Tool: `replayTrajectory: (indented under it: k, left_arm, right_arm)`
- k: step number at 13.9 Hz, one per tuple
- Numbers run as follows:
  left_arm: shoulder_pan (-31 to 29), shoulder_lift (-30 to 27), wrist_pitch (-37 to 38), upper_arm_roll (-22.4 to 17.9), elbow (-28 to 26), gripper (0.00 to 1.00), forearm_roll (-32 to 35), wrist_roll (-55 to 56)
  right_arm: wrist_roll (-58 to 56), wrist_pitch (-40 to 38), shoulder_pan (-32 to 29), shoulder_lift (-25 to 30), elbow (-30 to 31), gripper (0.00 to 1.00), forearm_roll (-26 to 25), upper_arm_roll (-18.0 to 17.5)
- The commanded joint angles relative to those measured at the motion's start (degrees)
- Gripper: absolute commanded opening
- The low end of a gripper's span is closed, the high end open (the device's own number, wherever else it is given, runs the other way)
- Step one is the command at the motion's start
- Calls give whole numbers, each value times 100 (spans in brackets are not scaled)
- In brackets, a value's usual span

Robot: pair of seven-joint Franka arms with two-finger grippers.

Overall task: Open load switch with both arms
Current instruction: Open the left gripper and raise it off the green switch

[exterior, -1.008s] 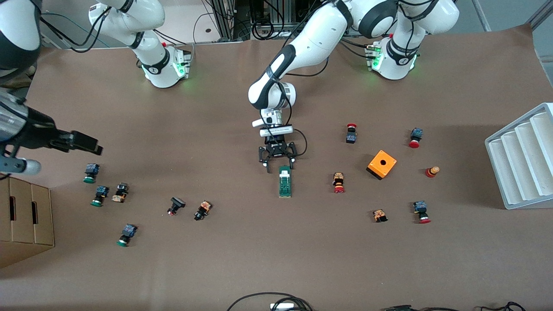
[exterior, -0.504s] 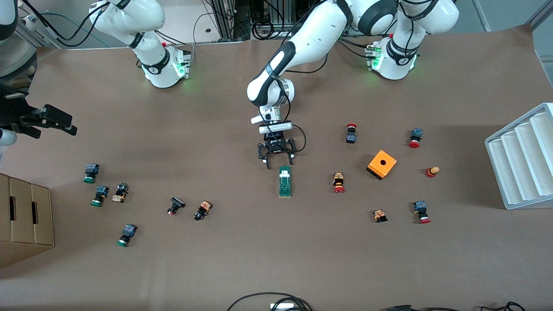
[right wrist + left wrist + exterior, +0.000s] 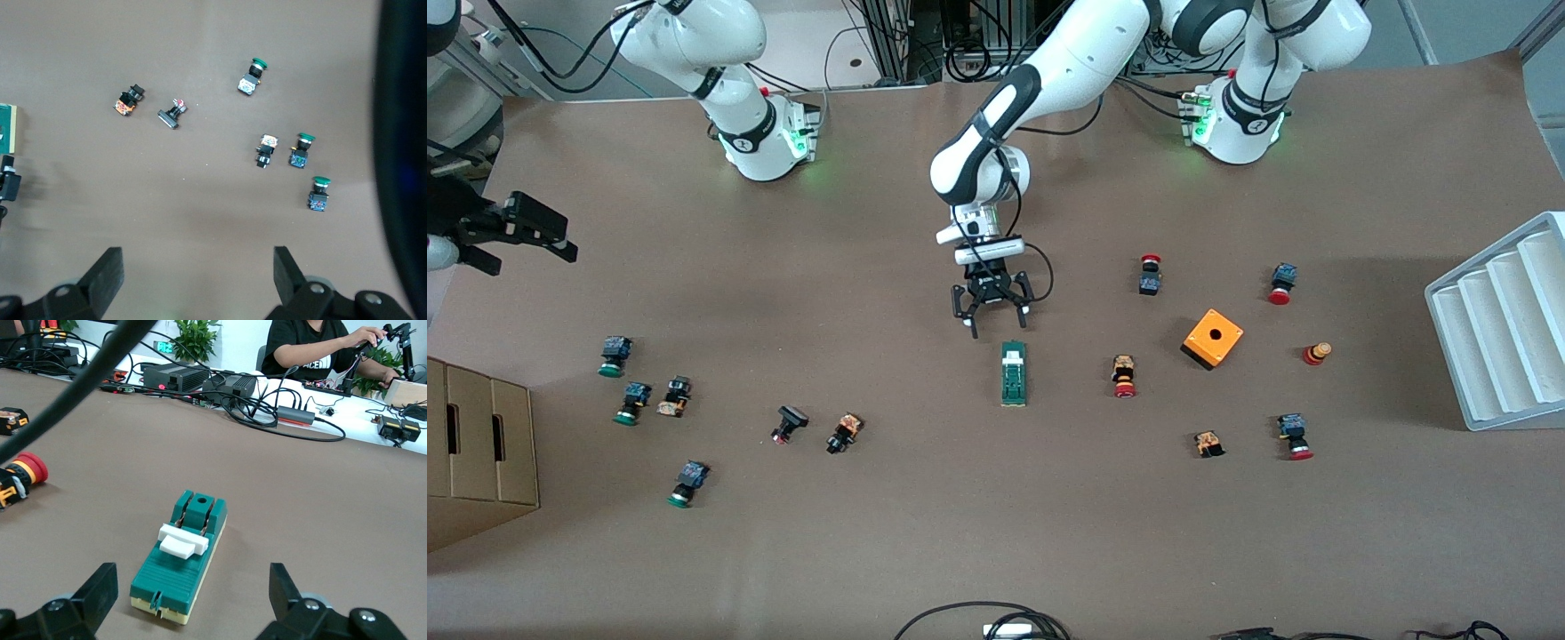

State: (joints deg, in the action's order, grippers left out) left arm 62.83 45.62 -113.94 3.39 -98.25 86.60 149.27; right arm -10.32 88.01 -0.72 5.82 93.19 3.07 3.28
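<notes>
**Operator:** At mid-table I read the load switch (image 3: pixel 1013 373) lying flat on the brown table (image 3: pixel 978 533), its long axis running toward the front camera. The orange box (image 3: pixel 1213 339) sits well apart from it, toward the left arm's end of the table. A red-capped push button (image 3: pixel 1124 376) lies between the two. Nothing rests on the switch or touches it.

**Checker:** Report the grippers.

**Operator:** I have the left gripper (image 3: pixel 993 308) low over bare table, just short of the switch's end that lies farther from the front camera. Its jaws stand wide and hold nothing. From the left wrist view, both fingers (image 3: pixel 100 593) flank the switch (image 3: pixel 181 555) without contact. The right gripper (image 3: pixel 525 229) hangs high over the right arm's end of the table, jaws wide and empty.

**Checker:** What surrounds the right side?

**Operator:** I count green-capped push buttons (image 3: pixel 614 356) scattered there, with a cardboard box (image 3: pixel 476 453) at the table edge. The right wrist view looks down on the same buttons (image 3: pixel 252 75). A white ridged tray (image 3: pixel 1498 324) stands at the left arm's end.

**Checker:** Describe the switch.

**Operator:** I see a slim dark-green ribbed body on a pale base. A white tab (image 3: pixel 181 542) lies across its top, beside a raised green block with a round hole.
</notes>
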Motion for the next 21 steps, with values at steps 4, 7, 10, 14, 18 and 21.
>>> replayTrajectory:
  k: [4,7,10,14,18,21]
  left_arm:
    - [107,-948,3,-14,-247,100,-749,-696]
    - [107,-1379,3,-14,-273,100,-1179,-1188]
    - [81,-1774,-6,-14,-247,100,-1575,-1715]
    - [10,-2232,-58,-14,-221,100,-1997,-2339]
    - [-130,-2601,-76,-23,-98,100,-2489,-3007]
    - [-279,-2908,-120,-23,-98,100,-2841,-3587]
  right_arm:
    - [-777,226,-438,535,516,100,-122,-38]
    - [-804,234,-420,500,508,100,-131,6]
    - [-778,234,-376,324,359,100,-149,-21]
    - [-717,208,-359,315,341,100,-166,-56]
    - [-717,234,-367,306,332,100,-184,-47]
    - [-717,199,-359,183,209,100,-210,-56]
